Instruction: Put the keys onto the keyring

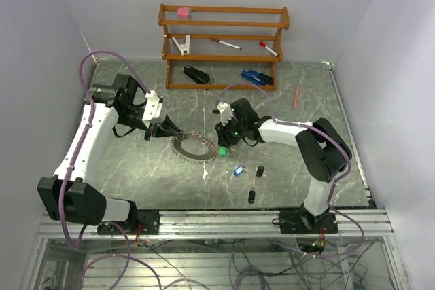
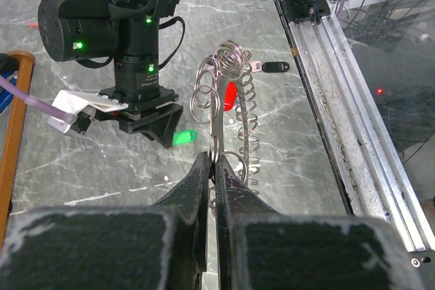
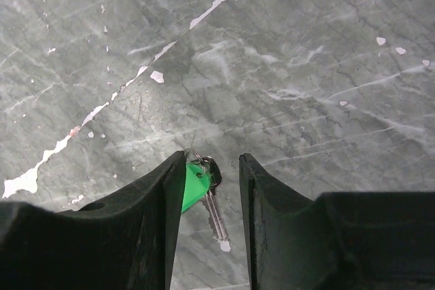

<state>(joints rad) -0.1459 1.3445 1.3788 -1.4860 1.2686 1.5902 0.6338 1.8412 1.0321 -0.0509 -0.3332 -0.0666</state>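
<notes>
keys [image 1: 238,170] 4 | keyring [image 2: 216,117] 1, pinched by left hand [image 2: 215,168] | markers [image 1: 224,43] 2

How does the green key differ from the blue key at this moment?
The green key sits inside the open right gripper, beside the keyring; the blue key lies alone on the table, away from both. Head colours differ: green, blue. Both are much smaller than the keyring.

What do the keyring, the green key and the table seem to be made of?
The keyring looks like metal: silvery, with bright glints on its wire loops. The green key has a glossy head, probably plastic, and a grey metal blade. The table looks like grey marble with white veins, though it may be a printed surface.
</notes>
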